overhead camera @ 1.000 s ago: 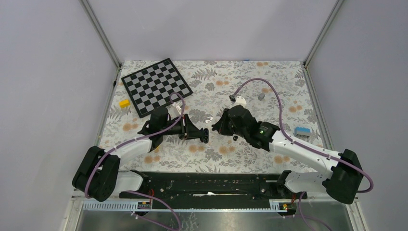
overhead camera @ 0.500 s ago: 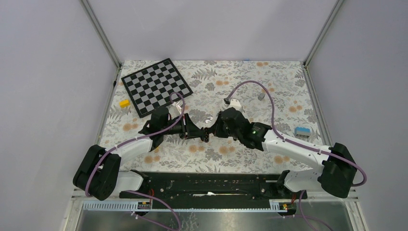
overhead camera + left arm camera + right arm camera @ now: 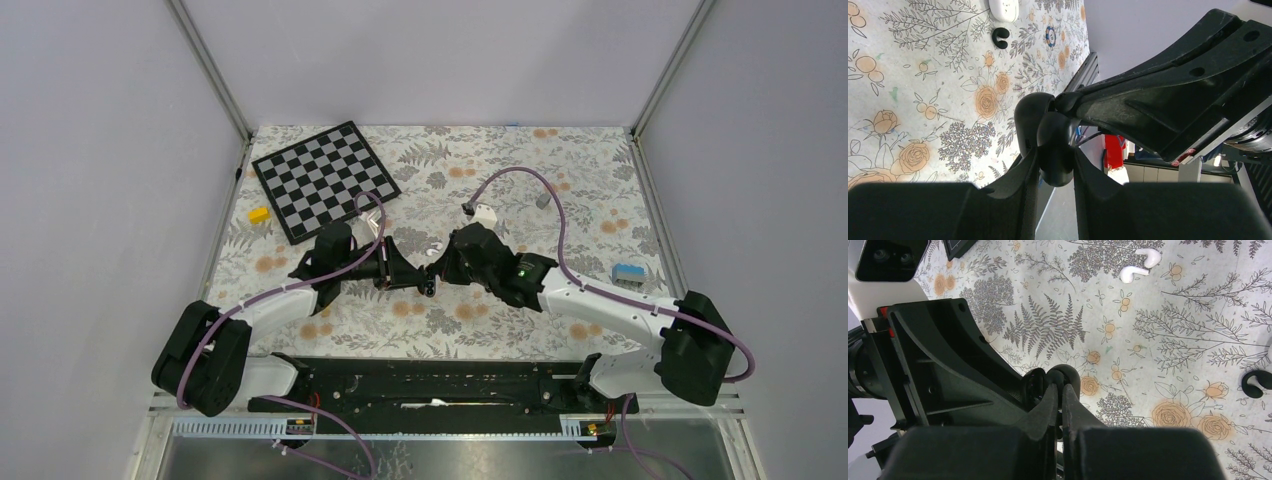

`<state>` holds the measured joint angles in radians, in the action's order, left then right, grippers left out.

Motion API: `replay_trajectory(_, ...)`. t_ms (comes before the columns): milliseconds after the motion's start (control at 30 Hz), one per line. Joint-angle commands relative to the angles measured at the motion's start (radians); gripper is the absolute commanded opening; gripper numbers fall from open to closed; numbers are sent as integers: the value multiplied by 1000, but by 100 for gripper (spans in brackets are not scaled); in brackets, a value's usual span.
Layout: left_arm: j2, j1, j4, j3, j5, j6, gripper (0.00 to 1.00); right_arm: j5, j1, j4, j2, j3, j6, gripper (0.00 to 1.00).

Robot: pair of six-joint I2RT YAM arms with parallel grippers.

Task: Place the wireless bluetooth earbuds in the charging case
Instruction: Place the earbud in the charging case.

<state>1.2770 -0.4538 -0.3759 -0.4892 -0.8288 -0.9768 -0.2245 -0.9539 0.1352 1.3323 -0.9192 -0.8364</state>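
My left gripper (image 3: 424, 283) (image 3: 1055, 157) is shut on a black rounded pebble-like object (image 3: 1054, 145), held above the floral mat. My right gripper (image 3: 438, 272) (image 3: 1062, 390) meets it tip to tip. Its jaws are almost closed on a small black rounded piece (image 3: 1066, 377) that touches the shiny black part (image 3: 1035, 385) at the left fingers. I cannot tell if that piece is an earbud or part of the same object. A white rounded case (image 3: 1004, 9) with two dark spots lies on the mat, cut off by the top edge of the left wrist view.
A black C-shaped piece (image 3: 1000, 36) (image 3: 1255, 382) lies beside the white case. Two white stemmed pieces (image 3: 1140, 265) (image 3: 432, 248) lie behind the grippers. A checkerboard (image 3: 325, 180), yellow block (image 3: 259, 214), blue block (image 3: 627, 271) and small grey piece (image 3: 543, 200) sit further out.
My right gripper has moved left across the mat until its tips meet the left gripper's tips. The left arm has stayed in place with its black object.
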Motion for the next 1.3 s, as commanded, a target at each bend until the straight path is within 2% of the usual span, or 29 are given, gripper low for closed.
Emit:
replay_trajectory(0,-11,-5,-61,-37,11,-1,1,-74,-9,-18,13,-37,-26,0)
replay_trajectory(467,-16,-7,-72,-26,19,-10,1,-84,-37,-7,46,-48,-42,0)
replay_trajectory(967,-31,-11,-80,-17,19,-10,1,-196,-75,82,57,-76,-108,0)
replay_trajectory(1267,-28,-16,-35,-33,13,20,1,-260,-85,153,112,-147,-112,0)
